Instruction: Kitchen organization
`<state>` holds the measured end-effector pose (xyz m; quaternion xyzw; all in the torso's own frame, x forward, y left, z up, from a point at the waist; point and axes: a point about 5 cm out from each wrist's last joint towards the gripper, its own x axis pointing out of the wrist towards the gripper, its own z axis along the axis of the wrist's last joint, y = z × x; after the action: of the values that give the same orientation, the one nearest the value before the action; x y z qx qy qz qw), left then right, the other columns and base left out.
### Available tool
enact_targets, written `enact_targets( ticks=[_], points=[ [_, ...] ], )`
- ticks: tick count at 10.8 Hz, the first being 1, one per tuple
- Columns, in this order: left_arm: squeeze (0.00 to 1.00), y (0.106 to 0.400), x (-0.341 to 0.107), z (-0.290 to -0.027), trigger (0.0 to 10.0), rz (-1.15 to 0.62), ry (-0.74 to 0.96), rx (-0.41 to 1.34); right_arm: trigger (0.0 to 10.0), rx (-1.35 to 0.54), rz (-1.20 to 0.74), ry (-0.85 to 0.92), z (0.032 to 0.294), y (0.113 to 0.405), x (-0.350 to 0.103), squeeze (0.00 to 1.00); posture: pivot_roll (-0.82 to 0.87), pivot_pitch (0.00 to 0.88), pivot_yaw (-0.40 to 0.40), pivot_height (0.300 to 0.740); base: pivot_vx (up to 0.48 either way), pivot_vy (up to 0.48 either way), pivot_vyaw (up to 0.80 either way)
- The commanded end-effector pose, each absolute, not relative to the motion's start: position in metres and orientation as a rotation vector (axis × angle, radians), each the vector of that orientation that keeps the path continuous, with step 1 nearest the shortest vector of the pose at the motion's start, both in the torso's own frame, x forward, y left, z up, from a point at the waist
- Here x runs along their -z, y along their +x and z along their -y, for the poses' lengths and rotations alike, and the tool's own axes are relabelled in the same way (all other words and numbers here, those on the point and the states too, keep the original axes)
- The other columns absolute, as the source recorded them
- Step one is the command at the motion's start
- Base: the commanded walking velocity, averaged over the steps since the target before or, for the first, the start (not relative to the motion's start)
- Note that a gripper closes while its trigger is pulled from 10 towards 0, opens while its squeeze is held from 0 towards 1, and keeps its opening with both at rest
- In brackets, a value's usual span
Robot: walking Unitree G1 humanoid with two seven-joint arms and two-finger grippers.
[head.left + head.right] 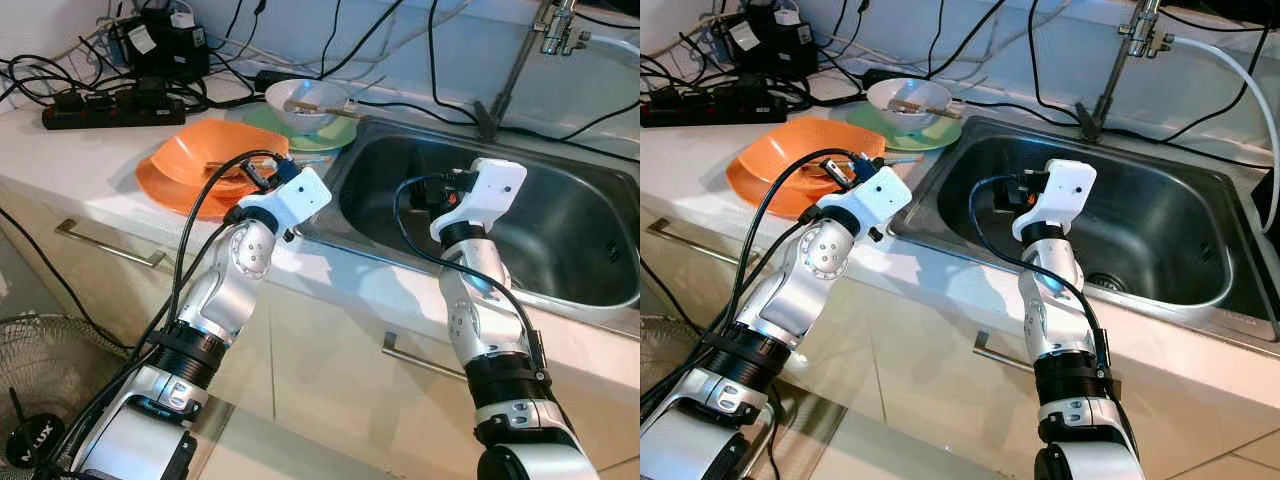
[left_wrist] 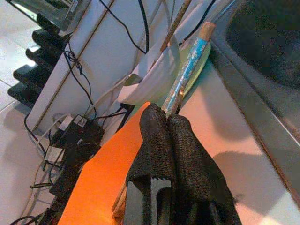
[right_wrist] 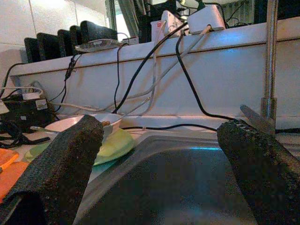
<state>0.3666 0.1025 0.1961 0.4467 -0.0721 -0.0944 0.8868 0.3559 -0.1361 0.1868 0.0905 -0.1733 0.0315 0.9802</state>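
On the worktop (image 1: 90,160), left to right:
left claw (image 2: 169,123): clamped on chopsticks (image 2: 187,70), over orange plates (image 1: 190,165)
right claw (image 3: 159,159): fingers apart, empty, over sink (image 1: 560,290)
risk: thin chopsticks probably pivot, slip out

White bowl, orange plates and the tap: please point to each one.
White bowl (image 1: 305,103): left eye view, on its front wall.
Orange plates (image 1: 192,158): left eye view, on the top plate's bare face.
Tap (image 1: 1138,28): right eye view, on its upper pipe.
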Motion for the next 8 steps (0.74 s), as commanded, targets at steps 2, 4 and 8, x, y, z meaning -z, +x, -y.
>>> enact_targets(
  ticks=[2,4,8],
  points=[
    [0.00,0.3694,-0.2040,-0.0993,0.0,0.170,0.938,0.187,10.0,-0.060,0.365,0.187,0.1384,0.3566,-0.1915,0.00,0.19,0.016,-0.054,0.725,0.000,0.000,0.00],
    [0.00,0.3695,-0.2038,-0.0979,0.0,0.179,0.938,0.195,10.0,-0.062,0.363,0.189,0.1377,0.3567,-0.1911,0.00,0.19,0.015,-0.055,0.725,0.000,0.000,0.00],
    [0.00,0.3694,-0.2024,-0.0977,0.0,0.177,0.941,0.204,10.0,-0.061,0.361,0.190,0.1373,0.3569,-0.1908,0.00,0.19,0.014,-0.054,0.725,0.000,0.000,0.00]
  ],
)
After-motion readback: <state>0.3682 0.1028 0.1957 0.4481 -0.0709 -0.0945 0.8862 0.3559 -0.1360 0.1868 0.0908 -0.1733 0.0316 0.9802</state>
